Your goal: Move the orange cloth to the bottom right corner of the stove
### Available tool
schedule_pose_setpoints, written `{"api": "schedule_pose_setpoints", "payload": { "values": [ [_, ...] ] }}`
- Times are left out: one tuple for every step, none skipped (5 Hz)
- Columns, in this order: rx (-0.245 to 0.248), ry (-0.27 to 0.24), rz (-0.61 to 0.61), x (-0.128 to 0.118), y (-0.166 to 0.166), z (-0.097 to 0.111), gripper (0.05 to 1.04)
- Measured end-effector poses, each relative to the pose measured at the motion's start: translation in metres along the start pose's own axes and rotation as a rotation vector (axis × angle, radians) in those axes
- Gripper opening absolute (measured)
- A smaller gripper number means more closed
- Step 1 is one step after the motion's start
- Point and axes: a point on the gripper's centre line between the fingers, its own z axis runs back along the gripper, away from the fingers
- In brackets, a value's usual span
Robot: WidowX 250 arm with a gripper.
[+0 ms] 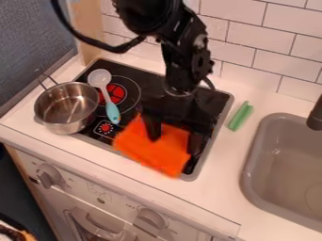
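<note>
Orange cloth (148,148) is over the white desk (217,195), upon the stove (140,76) which is set into it, at the front edge, near the bottom right corner (190,177). I judge that the placing is in hand, almost finished; next needs a small push to the right, then a lift away. The pincer (175,135) stands with its fingers wide apart, seemingly gripping nothing. The cloth looks rather flat, roughly square, turned askew.

Bright orange cloth (153,149), uniformly coloured
</note>
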Motion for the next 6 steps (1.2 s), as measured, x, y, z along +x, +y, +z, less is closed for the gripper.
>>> {"api": "schedule_pose_setpoints", "payload": {
  "values": [
    [-0.002, 0.029, 0.027, -0.021, -0.006, 0.0, 1.001],
    [-0.011, 0.042, 0.04, -0.028, -0.008, -0.002, 1.001],
    [-0.028, 0.026, 0.044, -0.027, -0.009, 0.002, 1.001],
    [-0.019, 0.002, 0.04, -0.024, -0.007, 0.009, 1.001],
    [-0.017, -0.055, 0.047, -0.014, -0.005, 0.026, 1.001],
    [-0.018, -0.117, 0.055, -0.005, -0.002, 0.049, 1.001]
  ]
}}
